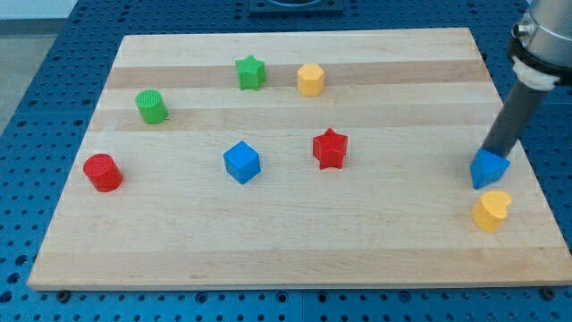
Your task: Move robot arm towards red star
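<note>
so the red star (330, 148) sat a bit right of the middle of the bench (295, 241), and my tip (488, 154) was way over on the right side, touching or just about touching the far edge of a blue block (489, 168). that meant the star lay pretty much straight left of my tip, well apart, at roughly the same depth on the board. there's no gripper on this arm at all, just a straight dark rod, so nothing to open or close.

looked like a clear run too, judging by the layout: nothing stood between my tip and the star. the yellow heart (492, 210) was just near of the blue block, off the line.

everything else was further left: a blue cube (241, 163) left of the star, a red cylinder (103, 173) near the left edge, a green cylinder (151, 106), a green star (250, 72) and a yellow hexagon-ish block (310, 80) toward the far side. blocks looked like matte plastic, bench was pale wood with visible grain strips.
</note>
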